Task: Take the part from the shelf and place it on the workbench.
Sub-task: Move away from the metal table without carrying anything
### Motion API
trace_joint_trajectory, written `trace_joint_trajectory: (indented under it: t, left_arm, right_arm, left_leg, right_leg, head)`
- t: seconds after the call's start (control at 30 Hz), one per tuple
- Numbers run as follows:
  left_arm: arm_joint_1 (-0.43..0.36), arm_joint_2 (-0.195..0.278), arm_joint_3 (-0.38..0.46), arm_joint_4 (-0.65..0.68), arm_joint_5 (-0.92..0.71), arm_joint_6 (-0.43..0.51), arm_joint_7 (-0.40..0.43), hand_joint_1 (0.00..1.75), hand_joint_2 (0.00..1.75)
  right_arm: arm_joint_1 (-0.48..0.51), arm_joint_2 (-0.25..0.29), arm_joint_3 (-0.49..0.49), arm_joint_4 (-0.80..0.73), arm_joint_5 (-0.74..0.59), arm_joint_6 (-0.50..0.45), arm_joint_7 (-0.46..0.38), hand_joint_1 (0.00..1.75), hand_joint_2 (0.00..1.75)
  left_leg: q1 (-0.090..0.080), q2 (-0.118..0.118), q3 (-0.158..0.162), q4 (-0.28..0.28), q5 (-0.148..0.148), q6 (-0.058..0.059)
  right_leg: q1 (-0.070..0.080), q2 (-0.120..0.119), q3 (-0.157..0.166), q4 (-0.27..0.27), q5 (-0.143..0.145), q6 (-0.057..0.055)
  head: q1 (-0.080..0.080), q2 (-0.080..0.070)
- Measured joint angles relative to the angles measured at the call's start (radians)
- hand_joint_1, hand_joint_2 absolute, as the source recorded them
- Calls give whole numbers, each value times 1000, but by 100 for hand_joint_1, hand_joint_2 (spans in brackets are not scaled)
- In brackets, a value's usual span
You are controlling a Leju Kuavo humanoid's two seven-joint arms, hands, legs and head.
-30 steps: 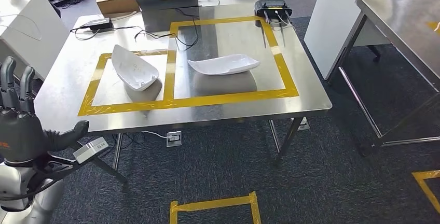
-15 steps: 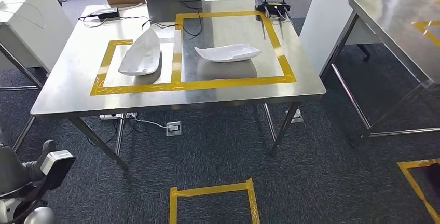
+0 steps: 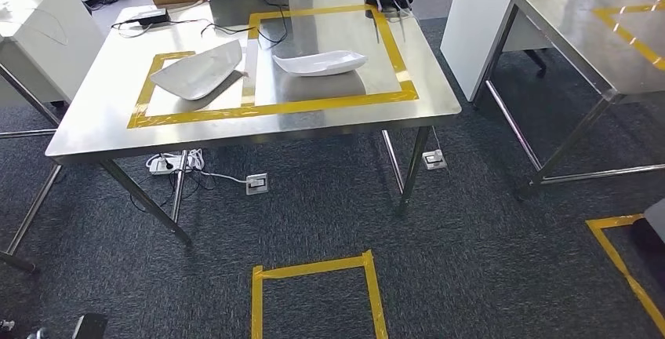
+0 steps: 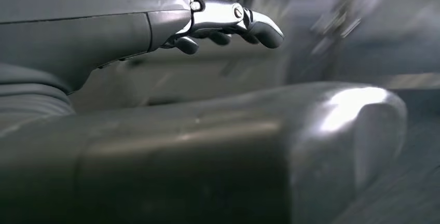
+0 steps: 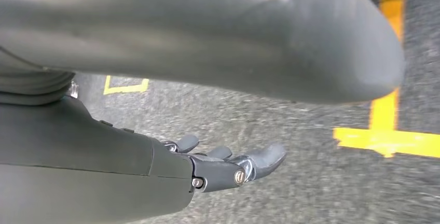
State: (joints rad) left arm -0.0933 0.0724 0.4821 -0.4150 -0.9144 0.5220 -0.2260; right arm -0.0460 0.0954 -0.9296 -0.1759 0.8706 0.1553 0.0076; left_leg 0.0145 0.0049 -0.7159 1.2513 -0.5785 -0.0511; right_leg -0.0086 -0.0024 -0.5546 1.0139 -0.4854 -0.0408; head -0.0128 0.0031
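Both hands hang empty, left hand (image 4: 228, 24) and right hand (image 5: 228, 164) with fingers loosely apart, well short of the desk (image 3: 439, 107), where 2 parts (image 3: 196, 74) (image 3: 320, 63) lie inside the yellow tape.

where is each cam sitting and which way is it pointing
Head view: high on the robot, looking forward and down at the steel workbench holding two white parts, and at the carpet.
Left wrist view: behind the left hand, empty with fingers apart; blurred background.
Right wrist view: behind the right hand, empty, looking down at the carpet.
Shared: head and right wrist views both show grey carpet with yellow floor tape.
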Motion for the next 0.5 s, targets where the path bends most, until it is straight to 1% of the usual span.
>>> trace_joint_trajectory:
  t: [0.03, 0.07, 0.1, 0.13, 0.17, 0.2, 0.23, 0.27, 0.3, 0.33, 0.37, 0.4, 0.43, 0.47, 0.5]
  left_arm:
    - [9, -8, 24, 36, 29, -55, 44, 0, 0]
    - [17, -16, 47, 64, 60, -100, 89, 0, 0]
    - [24, -24, 72, 89, 95, -137, 138, 0, 0]
    - [29, -32, 99, 110, 127, -164, 186, 0, 0]
    - [32, -41, 127, 127, 155, -181, 227, 0, 0]
    - [34, -50, 155, 141, 176, -193, 260, 0, 0]
    - [36, -59, 179, 152, 189, -203, 281, 0, 0]
    - [38, -68, 200, 162, 196, -212, 298, 0, 0]
    - [41, -76, 217, 172, 198, -219, 311, 0, 0]
    - [43, -83, 229, 179, 198, -223, 318, 0, 0]
    - [44, -90, 240, 186, 198, -227, 324, 0, 0]
    - [45, -94, 248, 190, 197, -228, 327, 0, 0]
    - [45, -99, 256, 194, 197, -229, 328, 0, 0]
    - [45, -102, 262, 197, 197, -229, 329, 0, 0]
    - [45, -105, 269, 201, 196, -229, 330, 0, 0]
  right_arm:
    - [1, -1, 0, 0, 4, 3, 7, 0, 0]
    - [1, -2, 0, 0, 6, 5, 10, 0, 0]
    - [2, -3, 0, 0, 5, 7, 10, 0, 0]
    - [2, -4, 0, 0, 3, 8, 9, 0, 0]
    - [1, -6, -1, 0, 0, 7, 6, 0, 0]
    - [1, -7, -2, 0, -3, 6, 7, 0, 0]
    - [1, -10, -3, -1, -3, 5, 11, 0, 0]
    - [1, -11, -3, -1, -2, 4, 19, 0, 0]
    - [1, -12, -4, -1, -1, 4, 27, 0, 0]
    - [2, -13, -4, -1, 0, 3, 34, 0, 0]
    - [4, -14, -4, -1, 1, 3, 39, 0, 0]
    - [6, -14, -4, -1, 1, 4, 41, 0, 0]
    - [8, -14, -4, 0, 2, 5, 42, 0, 0]
    - [9, -14, -4, 0, 3, 5, 43, 0, 0]
    - [9, -14, -4, 0, 3, 6, 42, 0, 0]
  left_leg:
    - [1, 0, 5, 42, -4, -1]
    - [2, 0, 25, 49, 16, -2]
    - [3, 0, 62, 21, 42, -1]
    - [5, -1, 115, -39, 55, 0]
    - [4, -2, 173, -114, 49, 2]
    - [3, -5, 214, -176, 37, 6]
    - [0, -7, 239, -218, 22, 13]
    - [-4, -8, 245, -234, 17, 22]
    - [-6, -7, 235, -234, 24, 33]
    - [-6, -5, 227, -234, 33, 44]
    - [-7, -2, 218, -235, 42, 55]
    - [-6, 0, 205, -236, 54, 65]
    - [-7, 1, 190, -235, 66, 71]
    - [-10, 1, 176, -234, 78, 75]
    - [-13, 1, 160, -233, 91, 77]
  right_leg:
    - [0, 0, -17, 1, 13, 2]
    - [0, 0, -34, 3, 25, 5]
    - [0, 0, -50, 6, 36, 9]
    - [0, -1, -64, 11, 47, 14]
    - [0, -1, -74, 15, 55, 21]
    - [1, -2, -80, 17, 62, 28]
    - [2, -4, -83, 18, 69, 35]
    - [2, -5, -84, 16, 77, 42]
    - [0, -6, -84, 12, 85, 49]
    - [-2, -6, -88, 15, 82, 55]
    - [-4, -5, -94, 26, 64, 60]
    - [-5, -4, -105, 58, 22, 64]
    - [-5, -3, -119, 109, -34, 66]
    - [-5, -2, -133, 174, -89, 66]
    - [-4, -1, -142, 239, -127, 65]
  head:
    - [0, 0]
    - [0, 0]
    - [0, 0]
    - [0, 0]
    - [0, 0]
    - [1, 0]
    - [2, 0]
    - [4, 0]
    - [6, 0]
    - [6, 0]
    - [7, 0]
    - [7, 0]
    - [8, 0]
    - [9, 0]
    - [10, 0]
